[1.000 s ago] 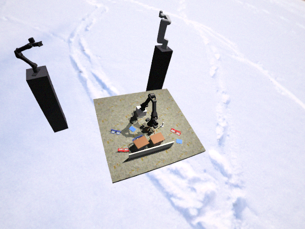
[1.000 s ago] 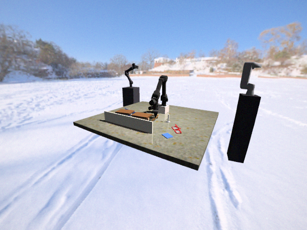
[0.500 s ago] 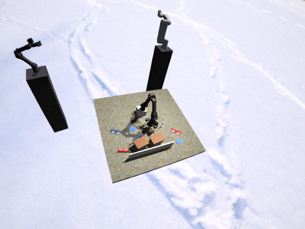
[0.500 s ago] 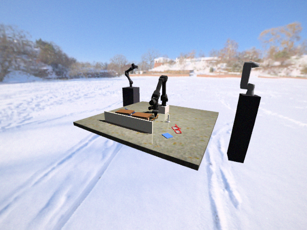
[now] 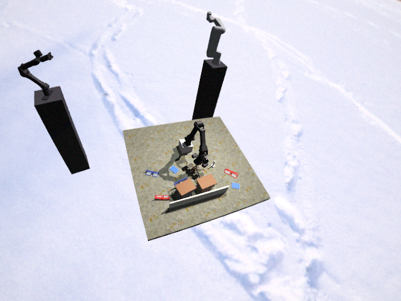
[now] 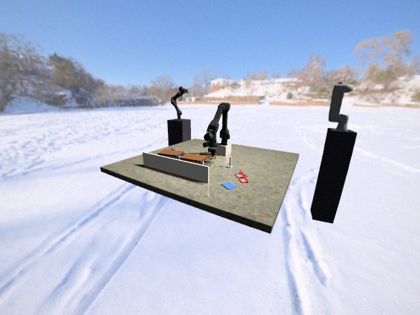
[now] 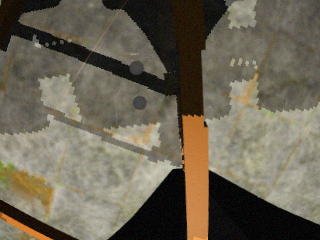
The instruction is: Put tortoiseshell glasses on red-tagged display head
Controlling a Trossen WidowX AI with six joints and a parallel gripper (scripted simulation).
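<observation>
The hand (image 5: 198,164) is closed on the glasses (image 7: 195,180), pinching one thin orange-brown bar of the frame that runs straight up between the two dark fingers in the wrist view; which part of the frame that bar is cannot be told from here. A grip on a single slim member leaves the rest of the frame free, which would suit sliding the temples past the ears later. The glasses sit low over the desk (image 5: 145,214), just in front of the arm's base and just behind the two brown-topped blocks (image 5: 195,185) where the heads seem to stand, so they are not yet on any head. The red tag is too small to make out, so I cannot tell which head is the goal. Red pairs (image 5: 230,173) and a blue pair (image 5: 151,173) lie well apart on the desk, untouched. A low wall (image 6: 174,167) stands beyond the blocks.
</observation>
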